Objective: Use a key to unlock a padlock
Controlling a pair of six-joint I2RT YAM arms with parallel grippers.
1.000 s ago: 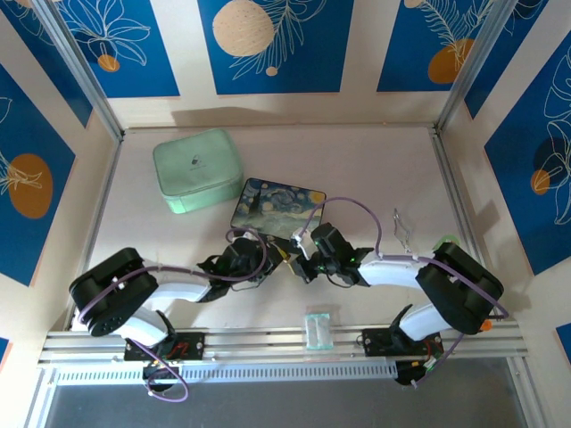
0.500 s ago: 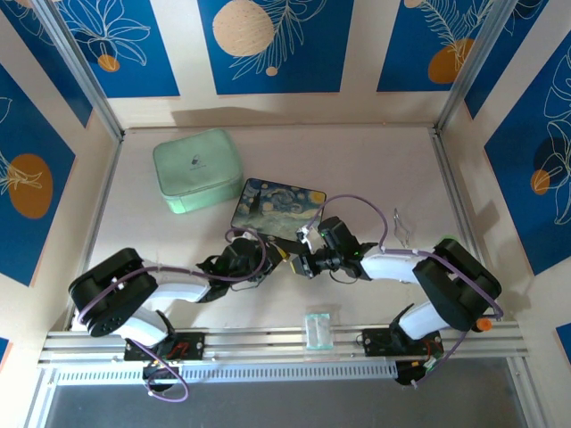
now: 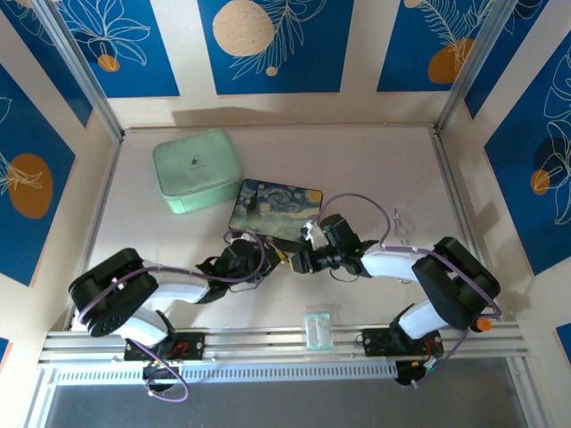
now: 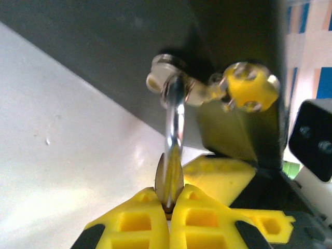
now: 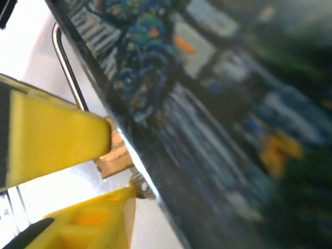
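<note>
Padlock (image 4: 169,179) sat pinched in the clamped left claw (image 4: 170,202) — shackle (image 4: 175,119) pointing to 12 o'clock; from above, the right claw (image 5: 118,168), jaws parted, flanked it at 3 o'clock.

Padlock (image 5: 116,158): tiny brass-gold body, thin silver shackle (image 4: 175,122).
Pose: shackle hooked through the clasp (image 4: 168,78); body edge-on at 6 o'clock in the left wrist view.
Place: painted box (image 3: 277,207), 6 o'clock edge.

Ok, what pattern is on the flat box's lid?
The box lid has a swirling blue-and-yellow night-sky painting, clearest in the top external view.
</note>
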